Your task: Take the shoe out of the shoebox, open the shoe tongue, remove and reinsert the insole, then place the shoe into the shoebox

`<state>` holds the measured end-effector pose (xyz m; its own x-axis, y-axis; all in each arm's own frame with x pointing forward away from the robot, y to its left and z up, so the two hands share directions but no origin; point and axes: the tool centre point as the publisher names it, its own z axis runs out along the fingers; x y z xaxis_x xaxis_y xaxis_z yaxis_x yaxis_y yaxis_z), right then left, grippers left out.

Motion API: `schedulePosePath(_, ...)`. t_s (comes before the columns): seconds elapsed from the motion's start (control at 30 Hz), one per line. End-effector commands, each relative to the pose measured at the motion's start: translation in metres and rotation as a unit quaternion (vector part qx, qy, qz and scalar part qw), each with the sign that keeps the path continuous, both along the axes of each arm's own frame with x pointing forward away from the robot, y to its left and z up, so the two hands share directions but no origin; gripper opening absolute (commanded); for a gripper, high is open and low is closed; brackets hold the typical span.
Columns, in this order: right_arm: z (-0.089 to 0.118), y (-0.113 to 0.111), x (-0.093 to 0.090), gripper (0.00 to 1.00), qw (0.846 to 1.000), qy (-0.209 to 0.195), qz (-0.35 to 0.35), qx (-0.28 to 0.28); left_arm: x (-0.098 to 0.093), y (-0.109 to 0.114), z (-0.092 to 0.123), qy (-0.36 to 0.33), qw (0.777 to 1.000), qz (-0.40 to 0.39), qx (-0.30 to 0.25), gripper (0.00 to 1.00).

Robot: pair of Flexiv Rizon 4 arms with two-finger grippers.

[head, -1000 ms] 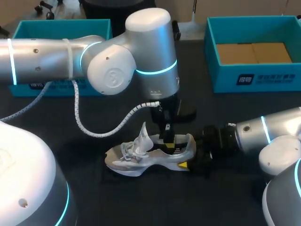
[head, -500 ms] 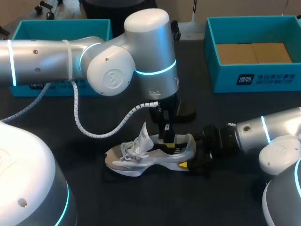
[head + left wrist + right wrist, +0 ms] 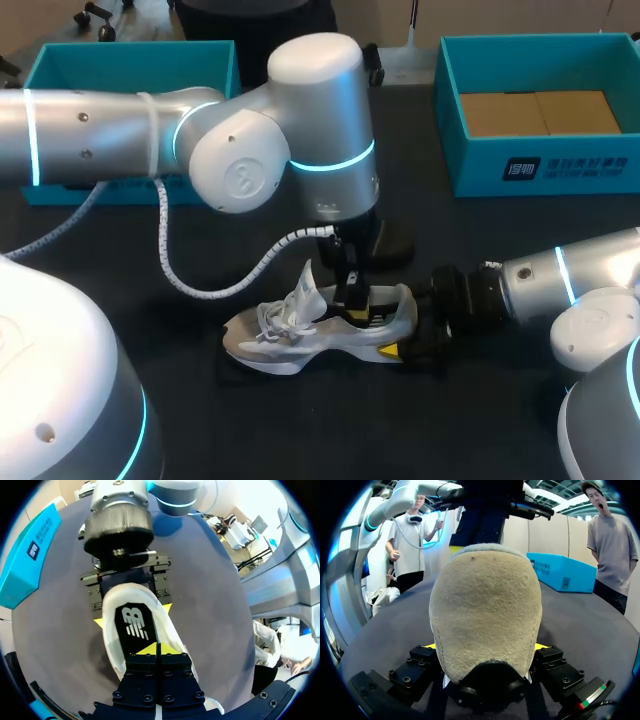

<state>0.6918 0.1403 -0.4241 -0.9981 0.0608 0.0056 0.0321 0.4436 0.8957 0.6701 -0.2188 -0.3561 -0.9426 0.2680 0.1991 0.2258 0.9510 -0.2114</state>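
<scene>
A white and grey sneaker (image 3: 300,340) lies on the black table, its tongue (image 3: 305,290) standing up. My right gripper (image 3: 408,340) is shut on the shoe's heel (image 3: 485,605), a yellow tip on each side. My left gripper (image 3: 352,300) points down into the shoe's opening, fingers shut together. In the left wrist view its joined yellow tips (image 3: 156,649) rest over the black insole (image 3: 134,622), which lies flat inside the shoe. The right gripper (image 3: 133,616) clamps the heel just ahead. An open teal shoebox (image 3: 540,160) stands at the back right.
A second teal box (image 3: 130,60) stands at the back left, partly behind my left arm. A dark rounded part of my left gripper juts out above the table. The left arm's white coiled cable (image 3: 200,280) hangs over the table left of the shoe.
My left arm's wrist has shifted slightly and its gripper sits a little lower in the shoe. The shoe and the right arm have not moved.
</scene>
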Motion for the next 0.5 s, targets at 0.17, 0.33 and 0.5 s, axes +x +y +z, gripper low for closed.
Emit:
schedulePosePath(0.17, -0.003, 0.003, 0.0, 0.0, 1.0, -0.001, -0.001, -0.001, -0.006, -0.015, -0.023, 0.009, 1.0, -0.01, 0.007, 0.0)
schedulePosePath(0.33, -0.003, 0.003, 0.0, 0.0, 1.0, -0.001, -0.001, -0.001, -0.01, -0.016, -0.028, 0.01, 1.0, -0.004, 0.008, 0.0)
schedulePosePath(0.5, -0.003, 0.003, 0.0, 0.0, 1.0, -0.001, -0.001, -0.001, -0.012, -0.015, -0.032, 0.009, 1.0, 0.002, 0.009, 0.0)
